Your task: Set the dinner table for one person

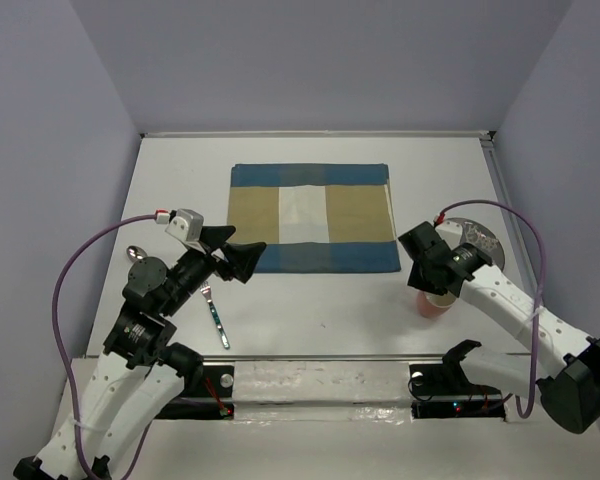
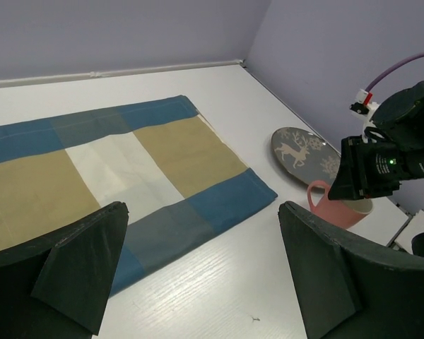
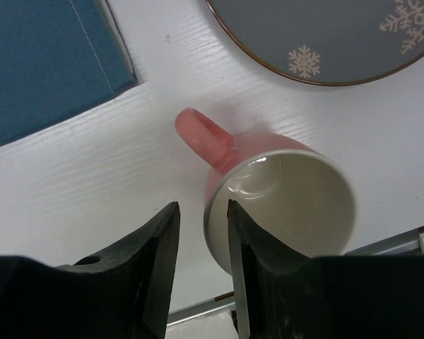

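The white dinner table carries a blue, tan and white patchwork mat at its middle. A pink mug with a cream inside stands near the mat's near right corner. My right gripper hangs over it. In the right wrist view the gripper is closing and straddles the rim of the mug, one finger inside and one outside next to the handle, with a gap showing. My left gripper is open and empty above the mat's near left corner; the left wrist view shows the mat's edge and bare table between its fingers.
A grey plate with a deer and snowflakes lies at the right edge, just behind the mug. A fork with a teal handle lies near the left arm, and a spoon lies further left. A metal rail runs along the near edge.
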You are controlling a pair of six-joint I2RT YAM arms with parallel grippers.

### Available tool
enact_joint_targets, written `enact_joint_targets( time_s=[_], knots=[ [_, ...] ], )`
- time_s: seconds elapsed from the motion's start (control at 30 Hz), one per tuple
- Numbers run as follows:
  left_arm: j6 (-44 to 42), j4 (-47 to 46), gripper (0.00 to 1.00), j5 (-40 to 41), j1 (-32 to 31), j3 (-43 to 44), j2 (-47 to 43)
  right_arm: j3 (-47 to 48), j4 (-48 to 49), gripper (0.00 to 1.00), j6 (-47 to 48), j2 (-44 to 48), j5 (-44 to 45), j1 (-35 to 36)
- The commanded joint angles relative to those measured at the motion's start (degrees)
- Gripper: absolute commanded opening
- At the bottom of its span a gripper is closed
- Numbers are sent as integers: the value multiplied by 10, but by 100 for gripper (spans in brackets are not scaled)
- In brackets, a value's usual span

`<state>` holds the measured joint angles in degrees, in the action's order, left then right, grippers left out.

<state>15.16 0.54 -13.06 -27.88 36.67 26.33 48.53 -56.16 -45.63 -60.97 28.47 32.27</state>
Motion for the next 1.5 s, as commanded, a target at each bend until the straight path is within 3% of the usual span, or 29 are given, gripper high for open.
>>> enact_joint_targets(
  time_s=[0.0,0.1,0.4,0.5,0.7,0.93,1.03,1.3,1.47],
  knots=[
    [-12,-12,99,2,-9,18,-8,-7,42,39,13,2,-7,-16],
    [-12,-12,99,4,-11,18,-6,-13,56,37,19,-12,-24,-21],
    [-12,-13,99,7,-12,17,-3,-6,44,1,9,4,-11,-21],
    [-11,-15,99,8,-12,16,-8,24,15,0,11,14,9,-21],
    [-11,-18,99,8,-10,15,-7,145,32,0,105,9,26,-21],
    [-11,-18,99,9,-5,13,-3,296,147,0,238,-166,6,-21],
    [-11,-17,99,10,-4,13,-6,405,205,0,308,-292,-15,-28],
    [-13,-12,99,8,-6,15,-7,644,208,0,388,-491,-69,-57],
    [-12,-9,99,18,-9,16,-7,721,206,0,409,-569,-97,-85]
  ],
)
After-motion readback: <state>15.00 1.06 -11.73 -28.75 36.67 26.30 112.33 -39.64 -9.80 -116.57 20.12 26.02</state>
